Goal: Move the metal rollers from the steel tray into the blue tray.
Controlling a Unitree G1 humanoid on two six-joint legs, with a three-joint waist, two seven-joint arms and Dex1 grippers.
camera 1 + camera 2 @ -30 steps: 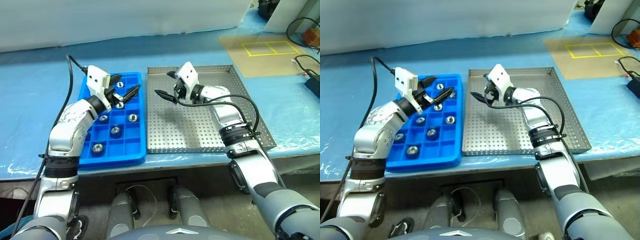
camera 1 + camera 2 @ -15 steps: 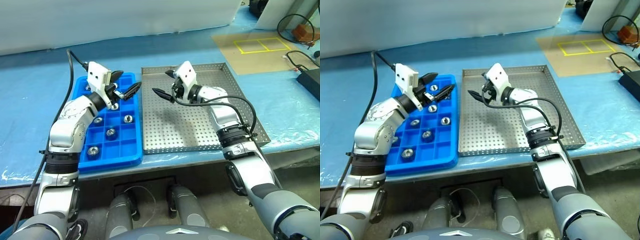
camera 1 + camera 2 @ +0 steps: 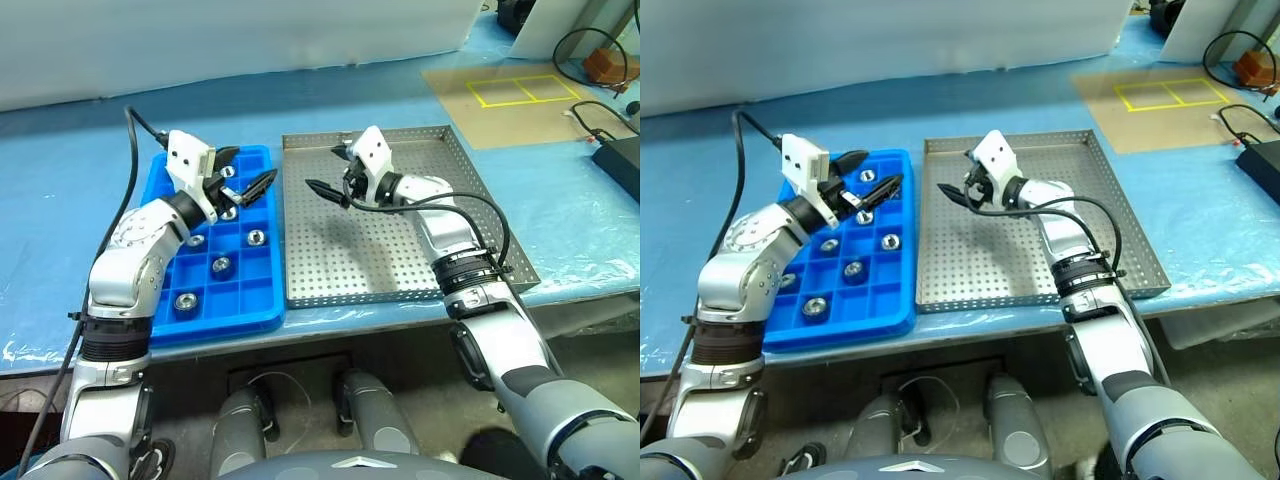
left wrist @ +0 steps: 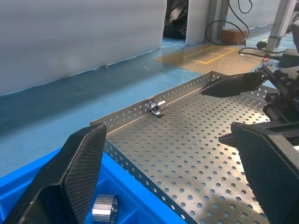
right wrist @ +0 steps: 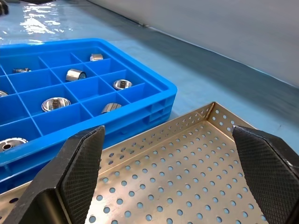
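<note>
Shiny cylindrical metal rollers (image 5: 75, 74) dot gridded blue tray (image 5: 154, 100); both grippers' black fingers spread, empty.

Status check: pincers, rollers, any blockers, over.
Left pincer open, empty, over blue tray. Right pincer open, empty, over steel tray. One roller left by steel tray's far rim. Nothing blocking it.

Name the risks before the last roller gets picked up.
One roller remains in the steel tray, lying against its far rim, so a gripper may hit that rim or roll it away. Both grippers, left and right, hang close together near the blue tray edge and could collide.
</note>
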